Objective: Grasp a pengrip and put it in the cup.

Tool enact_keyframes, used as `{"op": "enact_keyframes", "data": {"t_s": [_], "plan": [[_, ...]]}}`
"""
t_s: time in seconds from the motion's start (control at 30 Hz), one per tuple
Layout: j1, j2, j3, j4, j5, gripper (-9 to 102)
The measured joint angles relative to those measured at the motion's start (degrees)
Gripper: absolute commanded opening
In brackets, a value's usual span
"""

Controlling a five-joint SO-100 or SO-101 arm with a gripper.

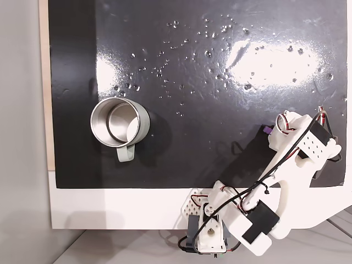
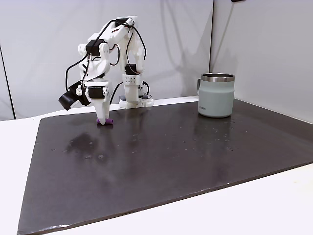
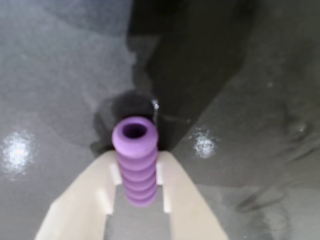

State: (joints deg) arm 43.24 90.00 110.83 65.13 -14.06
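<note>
Straddling pengrip [image 3: 135, 160] w/ tool [image 3: 136, 172] in wrist view; cup [image 1: 119, 122] elsewhere.

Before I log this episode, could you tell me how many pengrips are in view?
1. The purple pengrip sits between the gripper fingers on the dark mat, far from the cup.

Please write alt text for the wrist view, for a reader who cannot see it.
A purple ribbed pengrip sits between the two cream fingers of the gripper, its hollow end facing the camera. Below lies a glossy dark mat with light glare spots.
</note>
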Motion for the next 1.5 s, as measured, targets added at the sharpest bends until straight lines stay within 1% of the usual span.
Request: {"op": "enact_keyframes", "data": {"t_s": [0.13,0.27,0.5,0.63,0.9,1.03,1.27,1.5], "plan": [[-1.67,1.58,-4.66,5.98,3.34,0],[-6.5,6.33,-13.1,14.24,7.47,0],[-18.37,11.07,-27.77,25.22,15.64,0],[-26.72,11.07,-34.63,29.62,19.95,0],[-48.43,12.04,-39.37,30.94,25.14,0],[-57.74,12.04,-40.17,30.85,26.02,0],[-71.02,10.81,-40.25,29.79,26.1,0],[-78.49,7.91,-40.25,29.53,25.75,0]]}}
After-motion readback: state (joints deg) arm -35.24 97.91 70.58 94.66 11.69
